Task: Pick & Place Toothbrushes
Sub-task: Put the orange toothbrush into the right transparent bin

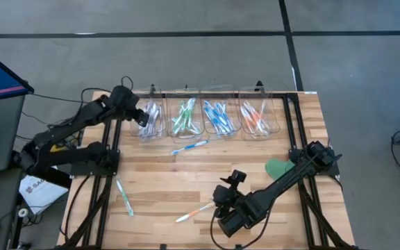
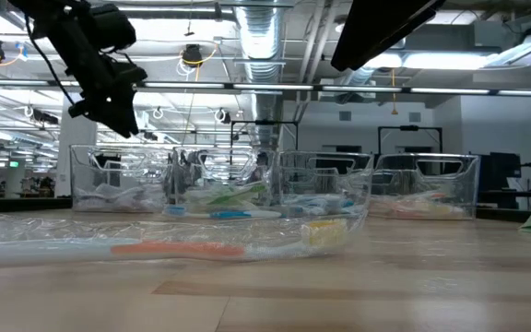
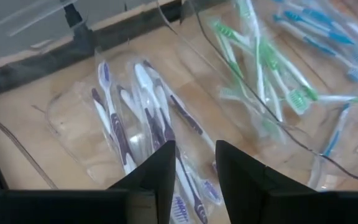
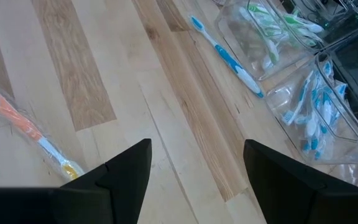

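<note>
Butcher-block table [image 1: 186, 184]: we see the left gripper [image 1: 143, 119] at 10 o'clock over the purple-toothbrush bin [image 1: 150, 119], fingers slightly parted, empty. Right gripper [image 1: 221, 196] at 6 o'clock gapes wide, empty, beside an orange toothbrush [image 1: 194, 212].

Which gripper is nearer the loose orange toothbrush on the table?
Right. The right gripper hovers beside the orange toothbrush; the left gripper is across the table, over the bin of purple toothbrushes.

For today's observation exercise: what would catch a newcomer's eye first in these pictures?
Four clear bins line the table's far edge, toothbrushes sorted by colour. The left claw hangs over the purple bin. Three loose toothbrushes lie on the wood: blue, green, and orange by the right claw.
</note>
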You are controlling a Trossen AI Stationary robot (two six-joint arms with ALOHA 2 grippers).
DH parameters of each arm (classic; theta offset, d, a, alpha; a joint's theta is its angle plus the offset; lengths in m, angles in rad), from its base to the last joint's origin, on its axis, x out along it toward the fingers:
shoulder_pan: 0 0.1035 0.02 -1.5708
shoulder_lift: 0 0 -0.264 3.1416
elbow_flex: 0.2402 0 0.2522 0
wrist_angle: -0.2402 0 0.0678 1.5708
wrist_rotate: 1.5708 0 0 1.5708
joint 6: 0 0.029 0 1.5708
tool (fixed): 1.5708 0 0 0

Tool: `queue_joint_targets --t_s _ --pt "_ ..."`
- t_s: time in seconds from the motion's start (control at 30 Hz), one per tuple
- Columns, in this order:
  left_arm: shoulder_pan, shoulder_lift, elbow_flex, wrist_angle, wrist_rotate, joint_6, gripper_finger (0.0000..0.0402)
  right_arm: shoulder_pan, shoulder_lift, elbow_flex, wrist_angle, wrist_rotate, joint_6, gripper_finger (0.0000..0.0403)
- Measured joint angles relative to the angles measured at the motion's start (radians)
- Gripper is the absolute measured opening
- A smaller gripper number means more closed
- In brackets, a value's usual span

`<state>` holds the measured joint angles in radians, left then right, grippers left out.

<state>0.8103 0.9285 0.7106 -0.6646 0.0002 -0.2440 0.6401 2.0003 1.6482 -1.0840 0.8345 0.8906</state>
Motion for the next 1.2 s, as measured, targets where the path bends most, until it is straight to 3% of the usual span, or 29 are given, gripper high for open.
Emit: queue_joint_targets --t_s 0.43,0.6,0.87,1.03,1.2 --pt "-0.069 -0.071 -0.034 -0.001 0.009 0.083 0.0107 -0.015 0.000 0.000 0.044 -0.113 -0.066 0.0249" --pt "-0.131 -0.072 -0.060 0.000 0.012 0.131 0.0106 -0.013 0.000 0.000 0.141 -0.232 -0.112 0.0249" --pt "-0.357 -0.098 -0.086 0.019 0.014 0.156 0.0106 -0.005 0.000 0.000 0.435 -0.264 -0.142 0.0249" --pt "-0.554 -0.132 -0.086 0.028 -0.006 0.058 0.0106 -0.011 0.000 0.000 0.452 -0.302 -0.168 0.0249" --pt "-0.780 -0.137 -0.086 0.054 -0.155 -0.056 0.0106 -0.021 0.000 0.000 0.470 -0.419 -0.256 0.0249"
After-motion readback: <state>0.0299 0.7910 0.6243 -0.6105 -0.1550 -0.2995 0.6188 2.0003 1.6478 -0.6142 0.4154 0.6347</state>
